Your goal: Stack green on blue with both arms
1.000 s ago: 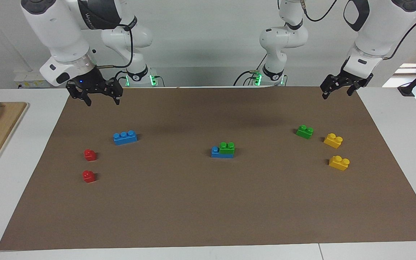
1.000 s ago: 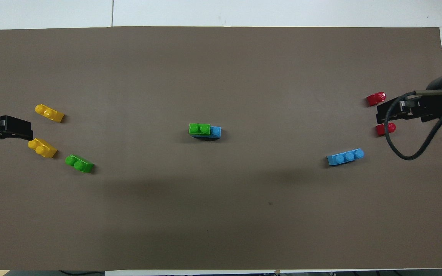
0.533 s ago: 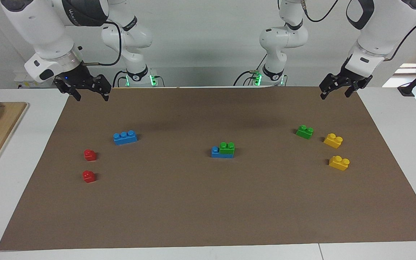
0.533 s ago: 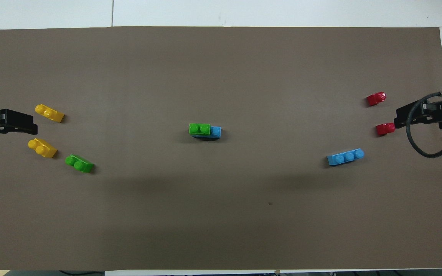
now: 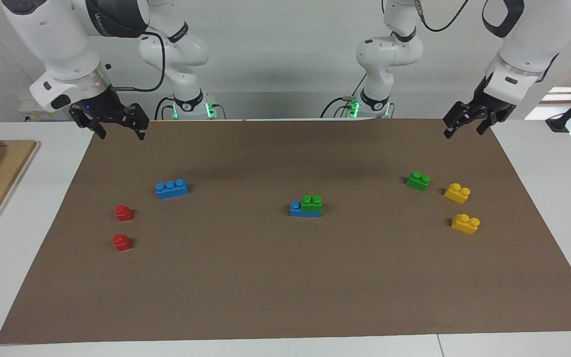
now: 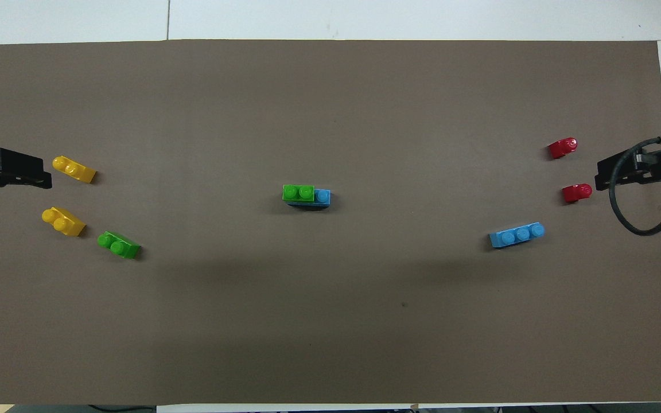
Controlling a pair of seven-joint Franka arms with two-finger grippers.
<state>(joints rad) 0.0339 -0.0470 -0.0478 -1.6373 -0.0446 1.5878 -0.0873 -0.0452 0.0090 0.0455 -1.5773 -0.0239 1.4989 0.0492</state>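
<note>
Facing view: a brown mat point(image 5: 285, 277) covers most of the white table point(image 5: 553, 198). At mid-mat a green brick point(image 5: 311, 203) sits stacked on a blue brick point(image 5: 296, 208), leaving one blue stud bare at the end toward the right arm. A second blue brick point(image 5: 172, 188) and two red bricks point(image 5: 123, 212) point(image 5: 122, 242) lie near the mat's edge at the right arm's end. A loose green brick point(image 5: 418, 181) and two yellow bricks point(image 5: 457, 193) point(image 5: 465, 223) lie near the edge at the left arm's end. The right gripper point(image 5: 120, 134) hangs raised over the mat corner nearest its base, fingers spread wide and holding nothing. The left gripper point(image 5: 462, 131) hangs over the matching corner at its own end, fingers parted and holding nothing. The strip along the edge farthest from the robots is bare mat.

Overhead view: the stacked green brick point(image 6: 298, 193) on the blue brick point(image 6: 322, 196) sits centrally, with open mat all round it. The left gripper point(image 6: 43, 174) shows at one side edge, the right gripper point(image 6: 601, 178) at the other.
</note>
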